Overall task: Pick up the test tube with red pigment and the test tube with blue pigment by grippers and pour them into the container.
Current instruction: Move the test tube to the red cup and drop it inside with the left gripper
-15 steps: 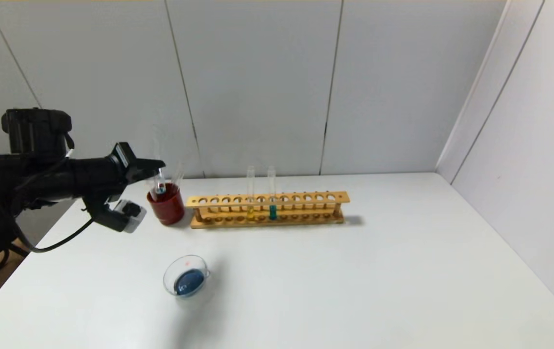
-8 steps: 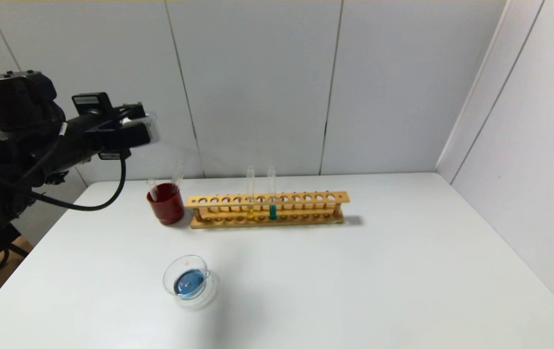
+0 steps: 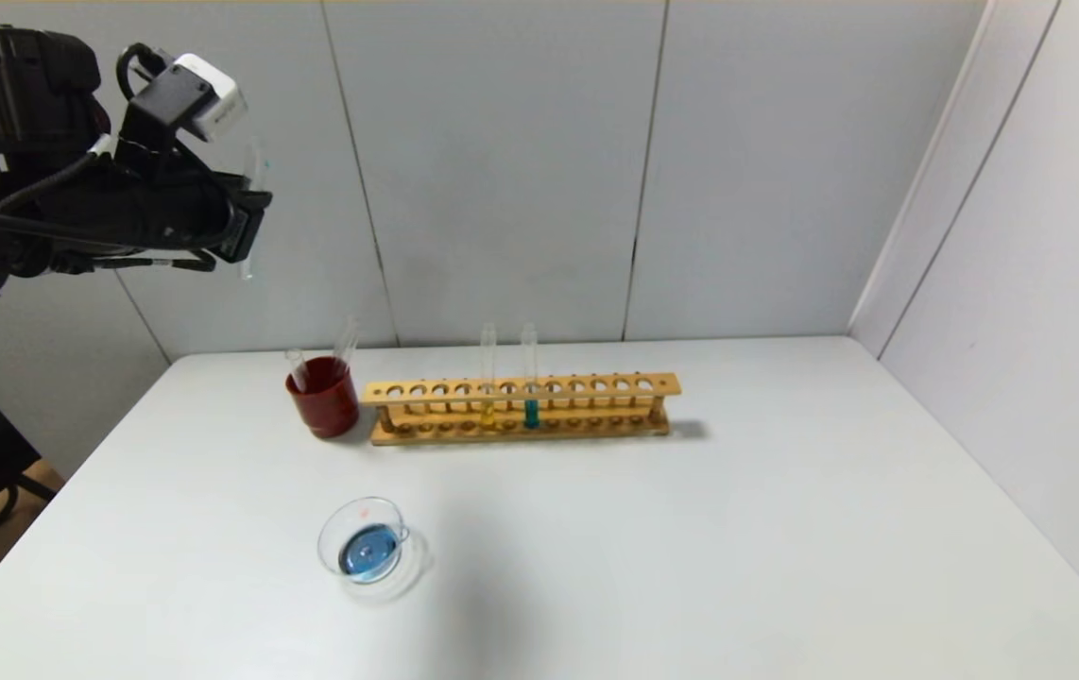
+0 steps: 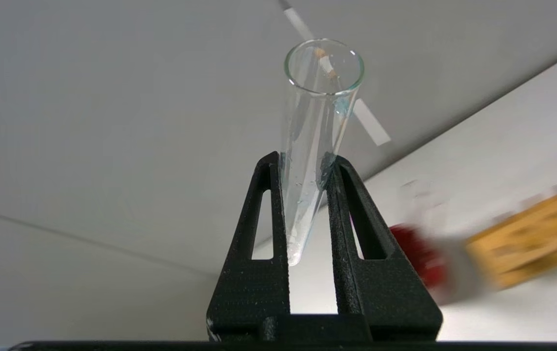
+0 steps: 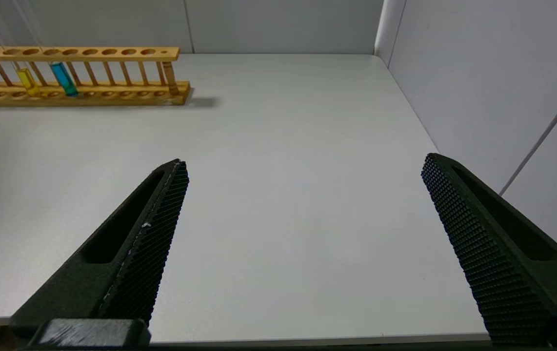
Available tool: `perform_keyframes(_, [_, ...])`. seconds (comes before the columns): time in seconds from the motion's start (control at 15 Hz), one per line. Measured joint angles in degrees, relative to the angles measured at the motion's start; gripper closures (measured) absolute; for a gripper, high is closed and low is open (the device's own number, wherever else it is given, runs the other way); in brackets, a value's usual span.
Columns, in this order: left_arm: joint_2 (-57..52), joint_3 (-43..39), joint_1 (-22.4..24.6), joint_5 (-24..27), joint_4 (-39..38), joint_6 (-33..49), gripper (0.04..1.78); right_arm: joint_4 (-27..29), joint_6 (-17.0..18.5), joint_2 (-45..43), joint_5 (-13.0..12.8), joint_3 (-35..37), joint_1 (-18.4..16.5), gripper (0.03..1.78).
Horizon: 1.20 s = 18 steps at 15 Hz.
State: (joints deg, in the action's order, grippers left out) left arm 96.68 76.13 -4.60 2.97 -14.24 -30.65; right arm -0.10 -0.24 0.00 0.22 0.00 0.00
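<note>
An emptied test tube [image 4: 313, 146] is clamped high by the left gripper [image 4: 308, 170]; the right gripper [image 5: 303, 195] is spread wide. Slippage risks breakage.

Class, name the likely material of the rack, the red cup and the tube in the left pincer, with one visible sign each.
Rack: probably wood, matte tan, drilled holes.
Red cup: opaque dark red; material unclear.
Tube in the left pincer: clear glass, it seems; see-through with a glossy rim.

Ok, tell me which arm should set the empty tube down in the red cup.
Left. The left gripper is shut on the empty tube, raised on the left, the side where the red cup stands. The right gripper is open and empty, over the table's right part.
</note>
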Motion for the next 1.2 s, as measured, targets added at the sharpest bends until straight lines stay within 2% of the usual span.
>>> perform_keyframes(0.13, [0.3, 0.9, 0.4, 2.6, 0.6, 9.8, 1.52, 0.0, 0.0, 0.0, 0.0, 0.0, 0.0, 0.06])
perform_keyframes(0.4, [2.6, -1.4, 3.3, 2.7, -1.0, 23.5, 1.52, 0.0, 0.0, 0.0, 0.0, 0.0, 0.0, 0.06])
perform_keyframes(0.6, [4.8, -6.4, 5.4, 2.8, -9.0, 24.9, 1.52, 0.0, 0.0, 0.0, 0.0, 0.0, 0.0, 0.06])
perform_keyframes(0.87, [9.1, -10.8, 5.6, 2.8, -19.8, 26.1, 1.52, 0.0, 0.0, 0.0, 0.0, 0.0, 0.0, 0.06])
perform_keyframes(1.2, [12.5, -11.6, 4.8, 2.7, -20.7, 27.8, 1.52, 0.0, 0.0, 0.0, 0.0, 0.0, 0.1, 0.06])
